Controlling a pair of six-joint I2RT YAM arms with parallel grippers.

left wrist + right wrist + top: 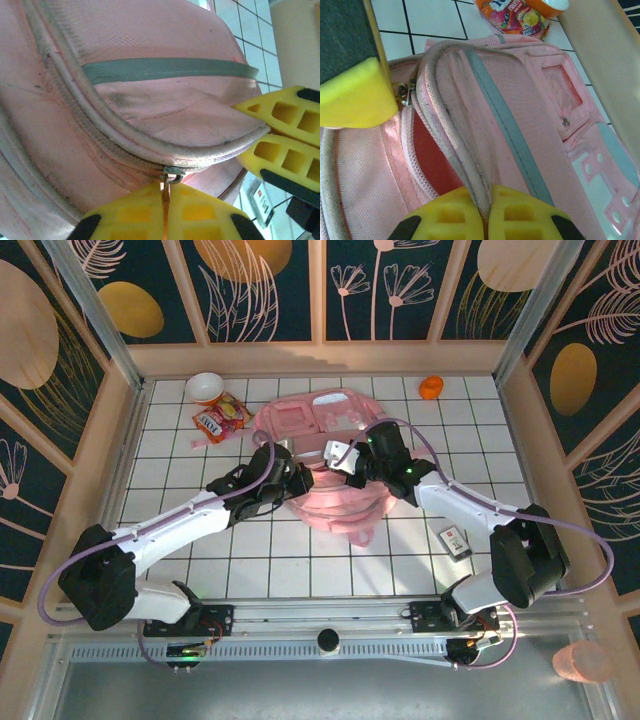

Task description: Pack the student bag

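Your student bag (310,420) lies flat in the middle of the counter, nearer to its far edge. A fruit snack packet (220,420) lies just beside it, toward the far-left corner. Your left claw (166,200) is pressed together on the zipper pull (171,174), and your right claw (484,197) pinches the piped rim of the opening. I judge that the right one keeps the fabric tight so the zipper can run. The right wrist view shows you the slit partly open, with red lining (432,155) inside. The left wrist view shows instead the metal pull caught between the pads.
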